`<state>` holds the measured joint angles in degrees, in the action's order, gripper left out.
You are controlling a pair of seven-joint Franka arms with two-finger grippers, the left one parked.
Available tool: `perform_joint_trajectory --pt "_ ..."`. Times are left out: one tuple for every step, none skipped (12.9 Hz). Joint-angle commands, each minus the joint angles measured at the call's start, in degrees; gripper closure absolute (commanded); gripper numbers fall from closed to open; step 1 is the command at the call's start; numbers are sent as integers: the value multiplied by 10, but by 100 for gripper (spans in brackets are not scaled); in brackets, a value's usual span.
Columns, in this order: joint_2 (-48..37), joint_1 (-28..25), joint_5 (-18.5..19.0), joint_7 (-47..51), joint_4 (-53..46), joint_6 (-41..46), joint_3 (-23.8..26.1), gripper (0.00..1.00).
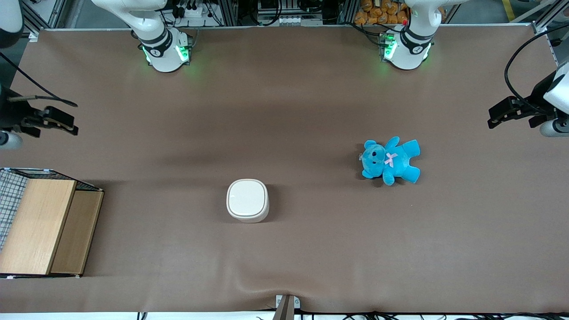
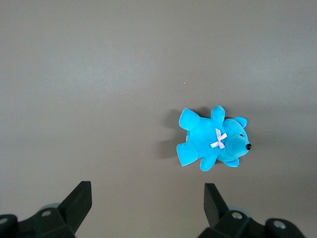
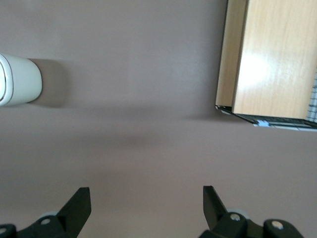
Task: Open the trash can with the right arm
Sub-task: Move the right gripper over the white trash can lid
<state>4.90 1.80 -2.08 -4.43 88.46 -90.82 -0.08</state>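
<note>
The trash can point(image 1: 247, 200) stands with its lid shut on the brown desk point(image 1: 284, 111), nearer the front camera than the blue teddy bear point(image 1: 390, 160), which lies toward the parked arm's end. The wooden box point(image 1: 42, 224) with wire mesh sits at the working arm's end of the desk.

The gripper point(image 3: 143, 206) of the right arm point(image 1: 31, 120) hangs high above the desk, well apart from the trash can, its fingers point(image 3: 79, 203) spread wide around nothing.

To do the step well, the arm likely has to travel over to the can, come down with a fingertip at the lid's edge, and press or lift gently so the light bin does not slide or tip.

Which edge carries the hinge cannot be made out. The wrist view catches only one side of the can; the arm is cut off at the front view's edge.
</note>
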Motion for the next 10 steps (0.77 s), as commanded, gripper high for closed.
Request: perform_joint_trajectory --pt "14 -24 -12 44 -3 -8 -1 0" --pt "24 -38 -13 63 -5 -11 -1 0" --pt "32 -50 -13 69 -5 -19 -1 0" --pt "41 -57 -13 70 -5 -26 -1 0" --pt "49 -66 -14 72 -6 -30 -1 0" --pt "53 -76 -14 85 -6 -37 -1 0" --pt "58 -88 -14 104 -6 -46 -1 0" --pt "65 -101 -13 123 -6 -51 -1 0" --pt "73 -117 -10 140 -7 -57 -1 0" --pt "79 -130 -10 164 -7 -65 -1 0"
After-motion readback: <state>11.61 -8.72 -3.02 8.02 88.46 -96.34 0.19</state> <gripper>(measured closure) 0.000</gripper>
